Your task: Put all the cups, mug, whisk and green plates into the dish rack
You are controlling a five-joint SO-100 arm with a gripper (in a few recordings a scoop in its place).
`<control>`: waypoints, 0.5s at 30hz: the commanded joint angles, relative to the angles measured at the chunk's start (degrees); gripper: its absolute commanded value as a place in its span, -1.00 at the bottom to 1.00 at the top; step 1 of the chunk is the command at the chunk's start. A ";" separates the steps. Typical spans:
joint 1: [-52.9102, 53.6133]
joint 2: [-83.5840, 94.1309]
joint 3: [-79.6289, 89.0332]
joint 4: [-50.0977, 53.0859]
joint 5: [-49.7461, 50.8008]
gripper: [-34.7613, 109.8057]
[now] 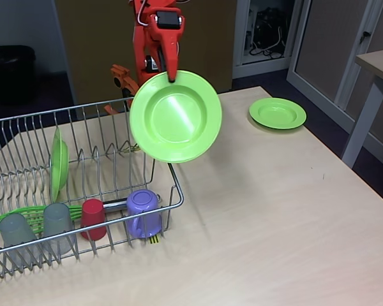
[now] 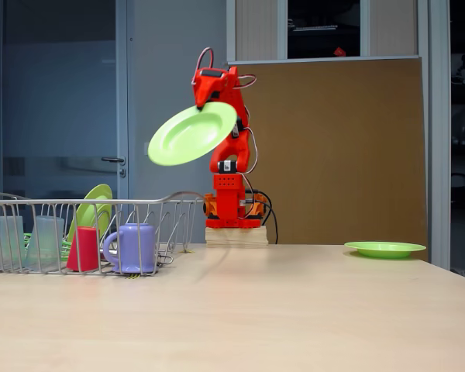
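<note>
The gripper (image 1: 173, 78) clamps a green plate (image 1: 175, 116) by its rim — tilted, high above the dish rack (image 1: 83, 185).

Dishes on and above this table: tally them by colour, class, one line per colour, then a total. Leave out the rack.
Green: 4, being the held plate, the plate in the rack, the plate on the table and the whisk
Grey: 2 tumblers
Red: 1 cup
Purple: 1 mug
Total: 8
</note>
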 commanded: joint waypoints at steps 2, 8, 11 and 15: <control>8.44 5.80 7.29 -0.44 3.87 -0.52; 18.90 6.33 14.41 -0.44 4.92 -0.52; 22.41 5.10 15.38 -0.79 3.96 -0.52; 25.22 3.16 15.47 -1.76 2.37 -0.52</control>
